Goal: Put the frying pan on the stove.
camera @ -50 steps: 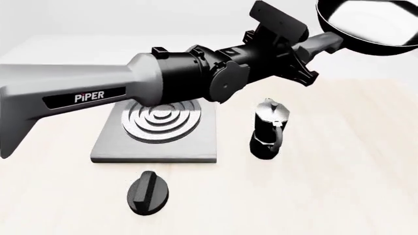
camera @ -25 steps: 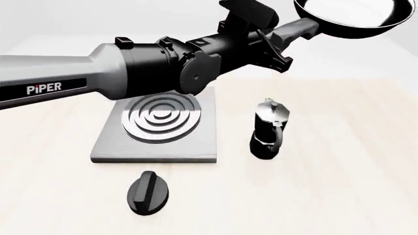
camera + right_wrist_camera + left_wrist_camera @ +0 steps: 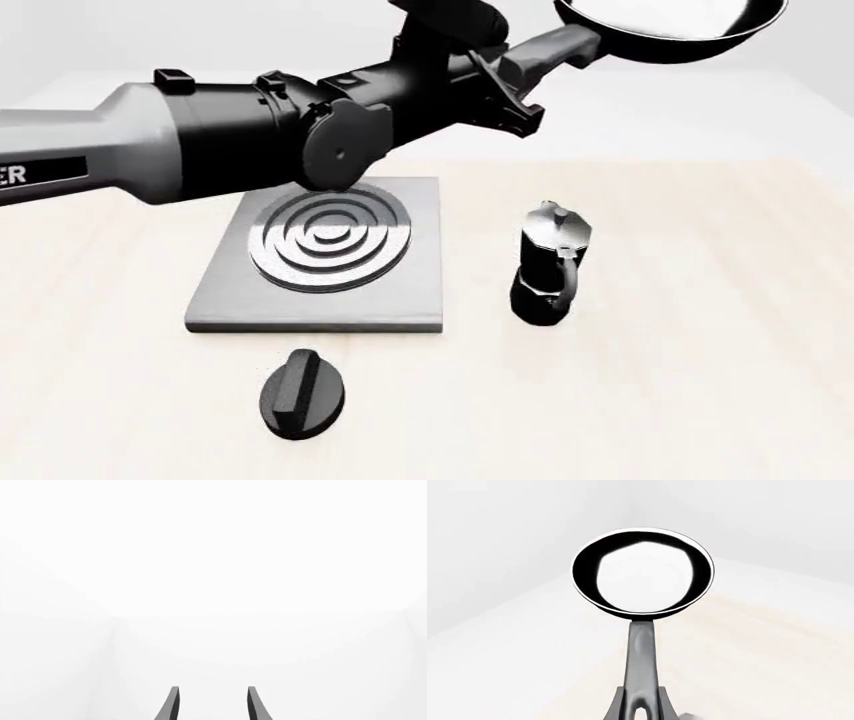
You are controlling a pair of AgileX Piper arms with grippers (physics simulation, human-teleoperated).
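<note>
**Ana:** Pan first. Where was it at that moment?

**Ben:** The frying pan hung high in the air, well above the table and off to the far right of the stove, nearly level with its bowl facing up. The left gripper was pinching its long handle, with the bowl stuck out beyond the fingers. The left wrist view showed the same: the handle ran straight out from between the jaws to the round bowl.

**Ana:** And the other claw?

**Ben:** The right gripper was spread and held nothing; its two fingertips stood apart against blank white.

**Ana:** So how should the carry have been done well?

**Ben:** My judgement was that the pan needed to travel left and toward the camera side until the bowl sat over the ringed burner, and only then descend. The moka pot stood just right of the slab, so dropping early risked clipping it. I'd have kept the bowl level, since a long handle held at one end can sag or twist in the grip.

**Ana:** Anything else in the way?

**Ben:** The knob lay in front of the stove, clear of that path.
</note>
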